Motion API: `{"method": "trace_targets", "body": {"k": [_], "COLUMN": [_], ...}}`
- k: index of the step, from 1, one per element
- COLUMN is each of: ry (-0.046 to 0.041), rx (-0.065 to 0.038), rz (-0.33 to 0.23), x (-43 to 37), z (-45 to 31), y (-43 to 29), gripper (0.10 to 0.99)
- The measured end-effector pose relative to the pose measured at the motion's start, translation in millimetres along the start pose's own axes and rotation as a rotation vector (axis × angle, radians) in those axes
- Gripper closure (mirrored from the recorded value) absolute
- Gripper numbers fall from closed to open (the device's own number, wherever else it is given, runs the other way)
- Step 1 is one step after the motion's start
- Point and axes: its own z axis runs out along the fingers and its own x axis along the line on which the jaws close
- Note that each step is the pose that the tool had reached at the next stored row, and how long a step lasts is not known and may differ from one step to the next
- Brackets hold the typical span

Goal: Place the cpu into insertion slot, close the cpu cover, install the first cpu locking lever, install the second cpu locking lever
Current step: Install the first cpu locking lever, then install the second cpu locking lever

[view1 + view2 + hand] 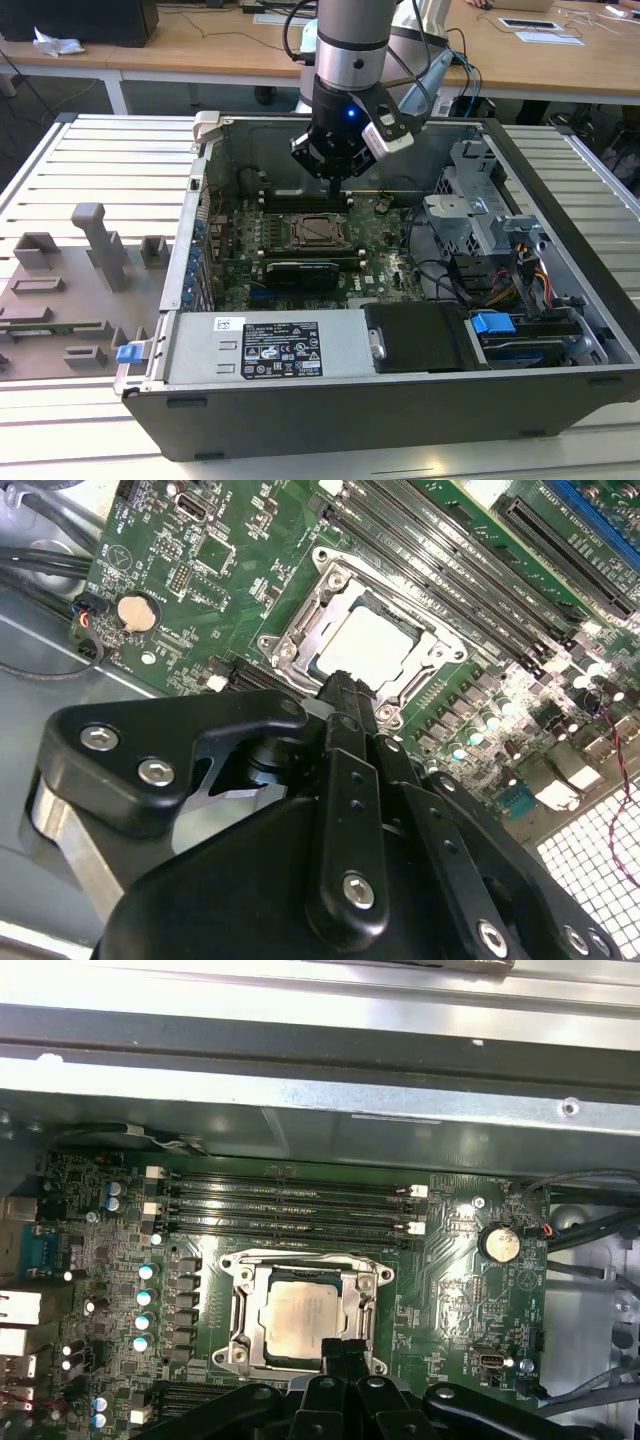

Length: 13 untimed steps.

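Note:
The cpu (300, 1315) shows its dull silver top as it lies flat in the insertion slot (300, 240) on the green motherboard. The cpu cover (240, 1310), a thin silvery frame, lies down around the chip (370, 645) with the top visible through its window. I cannot make out how the locking levers stand. My gripper (345, 695) hangs just above the socket's edge, its black fingers pressed together and shut with nothing between them. In the exterior view the gripper (335, 185) sits a little behind the socket.
Long memory slots (285, 1205) run beside the socket, and a coin battery (498, 1243) sits farther off. A black graphics card (300, 272) lies in front of the socket. Case walls, a power supply (270, 350) and a drive cage (480, 220) hem in the board.

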Motion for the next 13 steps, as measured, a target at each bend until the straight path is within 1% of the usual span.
{"method": "trace_targets", "body": {"k": [5, 6, 10, 11, 13], "ry": [0.0002, 0.0, 0.0, 0.0001, 0.0], "rx": [0.0, 0.0, 0.0, 0.0, 0.0], "rz": [0.0, 0.0, 0.0, 0.0, 0.0], "x": [0.1, 0.5, 0.9, 1.1, 1.3], "z": [-0.7, -0.7, -0.8, -0.9, -1.0], "y": [-0.5, -5.9, -11.2, -14.2, -16.9], "gripper": [0.98, 0.98, 0.98, 0.98, 0.98]}}
